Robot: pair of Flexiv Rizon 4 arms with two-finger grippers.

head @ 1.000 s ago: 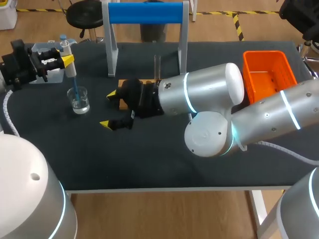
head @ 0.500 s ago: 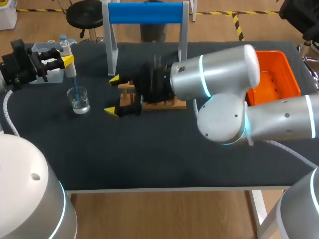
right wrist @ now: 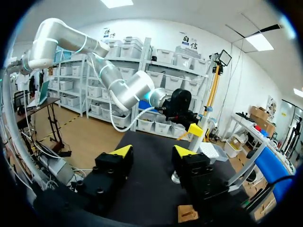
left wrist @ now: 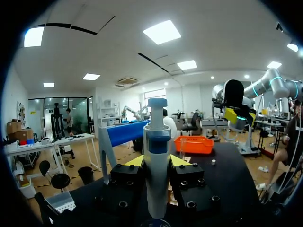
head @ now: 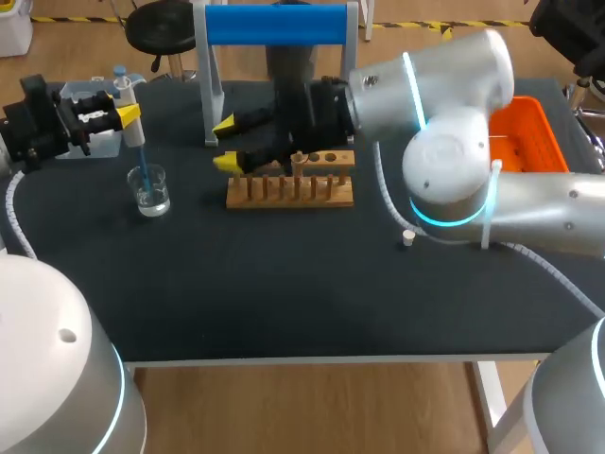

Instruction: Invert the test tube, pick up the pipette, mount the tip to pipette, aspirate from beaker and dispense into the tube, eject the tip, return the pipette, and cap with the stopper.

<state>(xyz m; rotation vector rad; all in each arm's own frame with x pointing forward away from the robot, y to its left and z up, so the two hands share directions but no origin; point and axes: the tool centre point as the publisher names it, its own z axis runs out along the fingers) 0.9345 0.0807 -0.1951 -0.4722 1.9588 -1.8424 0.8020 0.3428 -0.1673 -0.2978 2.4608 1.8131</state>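
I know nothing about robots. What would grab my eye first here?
The bulky silver right arm stretches across the table, its yellow-tipped right tool open near the wooden rack. At the left, the left tool grips a pipette whose blue tip dips into a small beaker. A bright orange bin sits at the far right.

Wood floor (head: pixel 312 407), yellow-black hazard tape (head: pixel 452 49), black stool (head: pixel 159 26) behind table (head: pixel 284 303); ceiling light panels (left wrist: pixel 162 31); white shelves (right wrist: pixel 165 57) with bins.
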